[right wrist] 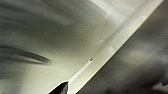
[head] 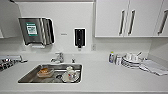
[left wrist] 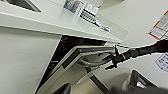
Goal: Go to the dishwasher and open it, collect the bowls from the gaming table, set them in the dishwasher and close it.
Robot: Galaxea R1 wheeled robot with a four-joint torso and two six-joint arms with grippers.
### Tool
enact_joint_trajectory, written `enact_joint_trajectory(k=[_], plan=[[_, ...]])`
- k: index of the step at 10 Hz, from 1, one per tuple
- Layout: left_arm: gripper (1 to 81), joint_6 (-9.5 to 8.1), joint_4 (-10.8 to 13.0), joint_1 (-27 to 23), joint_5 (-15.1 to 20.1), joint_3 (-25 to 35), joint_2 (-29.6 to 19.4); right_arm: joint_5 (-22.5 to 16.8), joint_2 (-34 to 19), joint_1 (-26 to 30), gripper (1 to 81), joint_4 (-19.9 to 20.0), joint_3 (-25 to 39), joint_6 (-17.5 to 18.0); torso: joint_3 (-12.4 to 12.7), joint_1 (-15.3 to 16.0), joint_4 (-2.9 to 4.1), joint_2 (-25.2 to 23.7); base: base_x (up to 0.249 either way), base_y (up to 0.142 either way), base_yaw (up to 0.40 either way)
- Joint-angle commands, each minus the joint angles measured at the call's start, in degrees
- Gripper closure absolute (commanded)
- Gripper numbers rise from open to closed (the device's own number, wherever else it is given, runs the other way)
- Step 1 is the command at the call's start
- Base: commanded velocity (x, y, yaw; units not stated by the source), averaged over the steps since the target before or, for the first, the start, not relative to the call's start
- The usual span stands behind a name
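Built-in stainless-steel-fronted dishwasher (left wrist: pixel 75 62) under white countertop (head: pixel 112 77), door tilted partly open, dark interior showing above it. Right gripper (left wrist: pixel 110 61) at door's bar handle (left wrist: pixel 93 63); cannot tell if fingers clamp it. Left gripper's state: open, empty. One steel sink (head: pixel 30 77) holds dishes; one faucet (head: pixel 58 58); three cabinet handles overhead.

white countertop (head: pixel 105 75) with an inset steel sink (head: pixel 27 78) holding dishes, faucet (head: pixel 59 57) behind the sink, small bottle (head: pixel 111 57) and stacked plates (head: pixel 130 63) near the right end, folded cloth (head: pixel 156 68) just beside the plates
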Motion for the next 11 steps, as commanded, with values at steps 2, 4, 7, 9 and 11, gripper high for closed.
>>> enact_joint_trajectory(k=[2,4,7,9,11], plan=[[1.0,-0.02,0.4,-4.4,-0.3,1.6,-2.4,-11.1,-2.6,0.7,1.0,-1.9,-1.0,-1.4,0.0,0.0,0.00,0.0,-0.067,0.000,0.000],[1.0,-0.02,0.4,-4.4,0.1,1.6,-2.3,-9.4,-2.8,-1.1,1.0,-1.9,-1.3,-2.1,0.0,0.0,0.00,0.0,-0.067,0.000,0.000],[1.0,-0.02,0.6,-4.4,0.5,1.6,-1.9,-6.9,-2.7,-3.3,1.0,-1.9,-2.1,-2.5,0.0,0.0,0.00,0.0,-0.067,0.000,0.000],[1.0,-0.02,0.7,-4.4,0.5,1.6,-1.6,-5.6,-2.4,-4.5,1.0,-1.9,-2.2,-2.5,0.0,0.0,0.00,0.0,-0.067,0.000,0.000],[1.0,-0.02,0.7,-4.4,0.6,1.1,-1.3,-3.9,-1.9,-5.9,1.0,-2.4,-2.6,-2.5,0.0,0.0,0.00,0.0,-0.067,0.000,0.000]])
